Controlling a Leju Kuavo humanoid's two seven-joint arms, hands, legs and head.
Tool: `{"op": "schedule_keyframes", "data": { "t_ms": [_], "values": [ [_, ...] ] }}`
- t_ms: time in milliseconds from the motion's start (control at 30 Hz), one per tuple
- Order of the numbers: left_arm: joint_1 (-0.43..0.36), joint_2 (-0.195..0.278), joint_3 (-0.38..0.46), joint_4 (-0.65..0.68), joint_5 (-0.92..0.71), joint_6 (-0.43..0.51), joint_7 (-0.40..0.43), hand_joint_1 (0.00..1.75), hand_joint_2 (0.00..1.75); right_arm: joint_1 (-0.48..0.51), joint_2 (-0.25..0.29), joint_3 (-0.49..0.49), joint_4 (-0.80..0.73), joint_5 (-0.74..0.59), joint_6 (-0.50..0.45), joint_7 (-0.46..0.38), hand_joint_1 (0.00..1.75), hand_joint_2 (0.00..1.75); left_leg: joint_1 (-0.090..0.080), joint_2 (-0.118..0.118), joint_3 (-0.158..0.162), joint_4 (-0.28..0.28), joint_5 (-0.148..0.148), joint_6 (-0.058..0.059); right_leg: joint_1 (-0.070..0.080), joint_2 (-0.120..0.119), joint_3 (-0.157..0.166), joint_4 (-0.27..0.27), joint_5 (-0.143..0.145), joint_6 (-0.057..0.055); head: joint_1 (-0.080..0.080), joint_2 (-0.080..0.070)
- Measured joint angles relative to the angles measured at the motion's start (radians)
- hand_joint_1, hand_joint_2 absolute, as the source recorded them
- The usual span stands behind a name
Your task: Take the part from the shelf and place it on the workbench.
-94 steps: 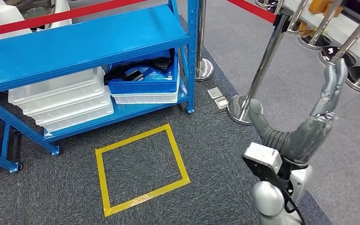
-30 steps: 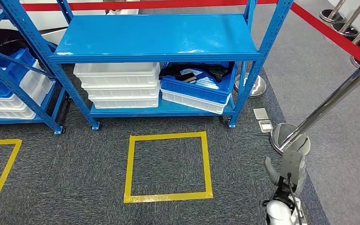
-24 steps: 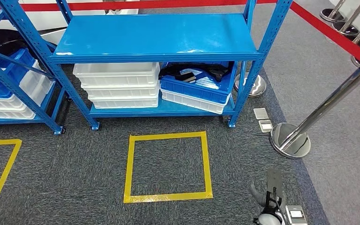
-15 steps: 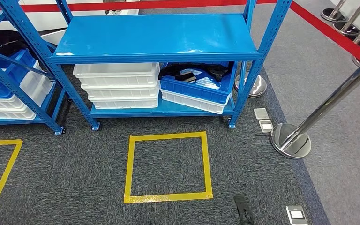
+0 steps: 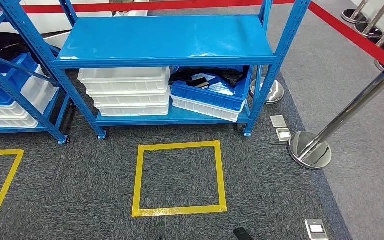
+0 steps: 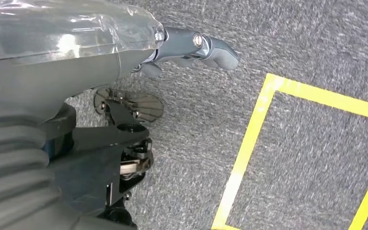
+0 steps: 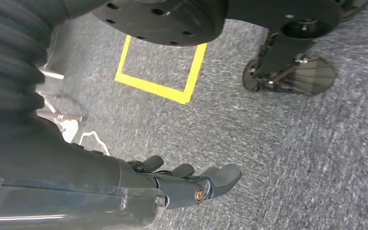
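Hanging left hand — empty, head view — shelf

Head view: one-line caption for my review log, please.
Blue shelf holding white bins and a blue bin of dark parts, behind a yellow floor square.

the right hand hangs above the grey carpet, and it holds nothing. its dark fingers are stretched out, close beside each other and slightly bent. a grey ribbed cover sits behind the hand, with clear plastic film wrinkled around the wrist. on the carpet, a square of yellow tape lies well apart from the hand.
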Motion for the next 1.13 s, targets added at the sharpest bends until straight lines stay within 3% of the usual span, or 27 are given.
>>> {"op": "schedule_keyframes", "data": {
  "t_ms": [267,467,1133],
  "values": [
    [-0.008,0.001,-0.009,0.0,-0.016,-0.008,0.015,0.0,1.75,-0.005,-0.005,0.063,0.026,0.0,0.023,0.007,0.0,1.75,0.0,0.0,0.0,0.0,0.0,0.0,0.0,0.0,0.0,0.0,0.0,0.0,0.0,0.0],
    [0.021,0.006,0.029,0.0,-0.124,-0.056,0.069,0.0,1.75,0.006,-0.014,0.081,0.031,0.001,0.048,0.005,0.0,1.75,0.0,0.0,0.0,0.0,0.0,-0.001,0.0,0.0,0.0,0.0,0.0,0.0,0.0,0.0],
    [0.162,0.03,0.413,0.0,-0.564,-0.251,0.287,0.0,1.75,0.098,-0.041,0.095,0.03,0.005,0.135,-0.01,0.0,1.75,0.0,0.0,0.003,0.0,-0.003,-0.004,0.0,0.0,0.003,0.0,-0.002,-0.002,0.0,0.0]
  ]
}}
